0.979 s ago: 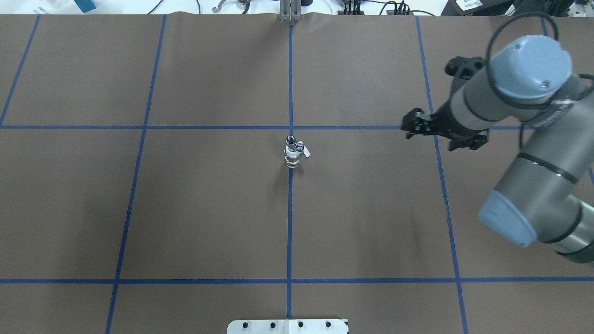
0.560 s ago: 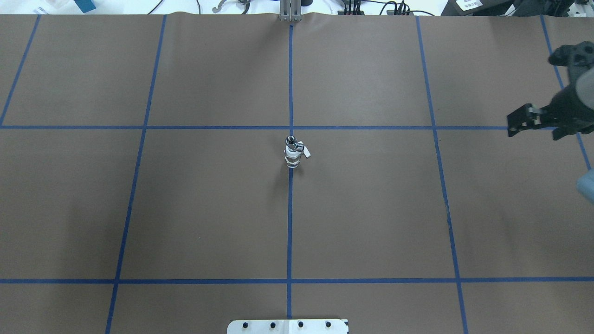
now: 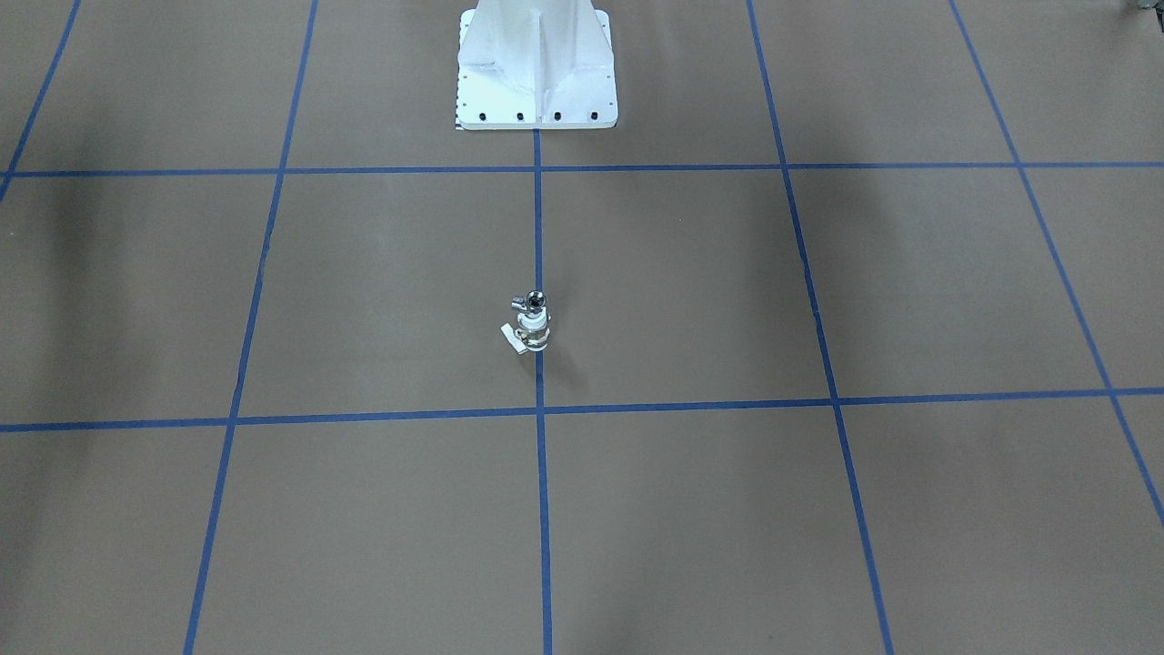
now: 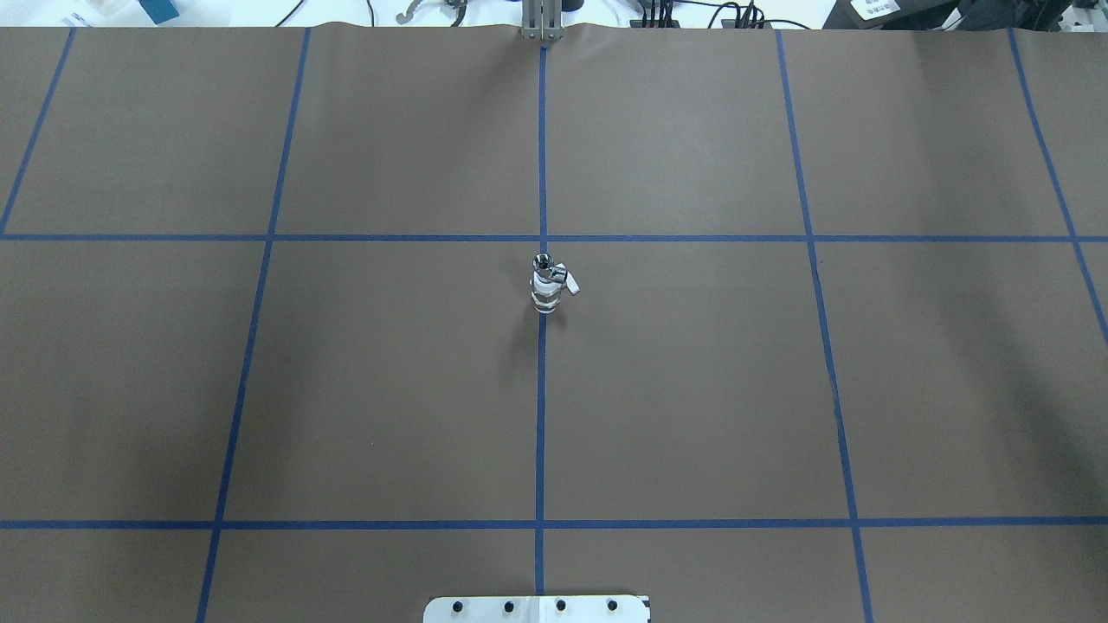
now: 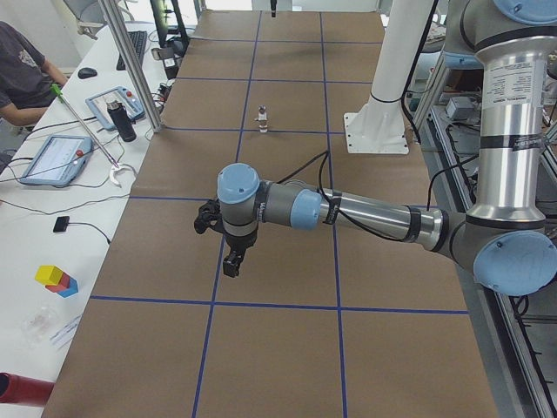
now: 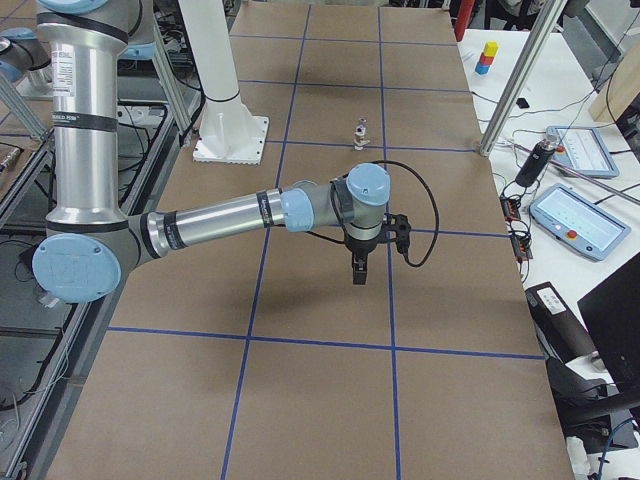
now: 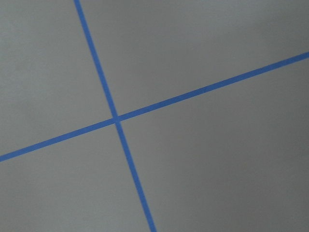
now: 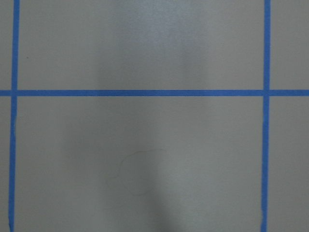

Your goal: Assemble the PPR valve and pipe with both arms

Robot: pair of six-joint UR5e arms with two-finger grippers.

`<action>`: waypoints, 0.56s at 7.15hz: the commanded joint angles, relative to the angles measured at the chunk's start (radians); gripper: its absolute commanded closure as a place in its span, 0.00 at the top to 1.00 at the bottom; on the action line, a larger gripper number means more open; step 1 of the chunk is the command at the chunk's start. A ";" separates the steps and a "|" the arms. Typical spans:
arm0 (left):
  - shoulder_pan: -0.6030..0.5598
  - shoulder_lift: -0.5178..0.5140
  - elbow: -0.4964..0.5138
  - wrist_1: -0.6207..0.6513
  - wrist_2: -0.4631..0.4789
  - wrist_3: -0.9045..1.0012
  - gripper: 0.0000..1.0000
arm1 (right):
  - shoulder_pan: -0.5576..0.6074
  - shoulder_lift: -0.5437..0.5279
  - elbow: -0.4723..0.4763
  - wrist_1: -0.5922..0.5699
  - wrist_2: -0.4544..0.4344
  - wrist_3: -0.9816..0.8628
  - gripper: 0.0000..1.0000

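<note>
The PPR valve (image 4: 544, 294) and the pipe (image 4: 543, 261) stand upright as one small stack on the blue centre line of the table, the silver pipe head on top and the valve's white tab (image 4: 570, 283) sticking out. The stack also shows in the front view (image 3: 533, 325) and small in both side views (image 5: 262, 117) (image 6: 361, 131). No gripper touches it. My left gripper (image 5: 231, 262) hangs over the table far from the stack, seen only in the left side view. My right gripper (image 6: 358, 271) hangs likewise, seen in the right side view and at the top edge of the left side view. I cannot tell whether either is open or shut.
The white bolted pedestal (image 3: 536, 82) stands at the robot's edge of the table. Blue tape lines grid the brown mat (image 4: 692, 389). Side benches hold tablets (image 5: 57, 158) (image 6: 583, 218), a bottle (image 5: 123, 121) and aluminium posts (image 5: 130, 65). A person (image 5: 22, 70) sits at the left bench.
My right arm and gripper have swung away to the right and left the overhead view. The valve and pipe stack has not moved.
</note>
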 commanded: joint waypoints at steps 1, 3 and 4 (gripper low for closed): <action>-0.037 -0.011 0.014 0.059 -0.055 0.002 1.00 | 0.031 -0.017 0.001 0.000 0.009 -0.040 1.00; -0.048 0.000 -0.001 0.060 -0.072 -0.004 1.00 | 0.053 -0.031 0.024 0.002 0.015 -0.040 1.00; -0.050 0.001 0.019 0.057 -0.072 -0.003 1.00 | 0.060 -0.031 0.041 0.002 0.011 -0.040 1.00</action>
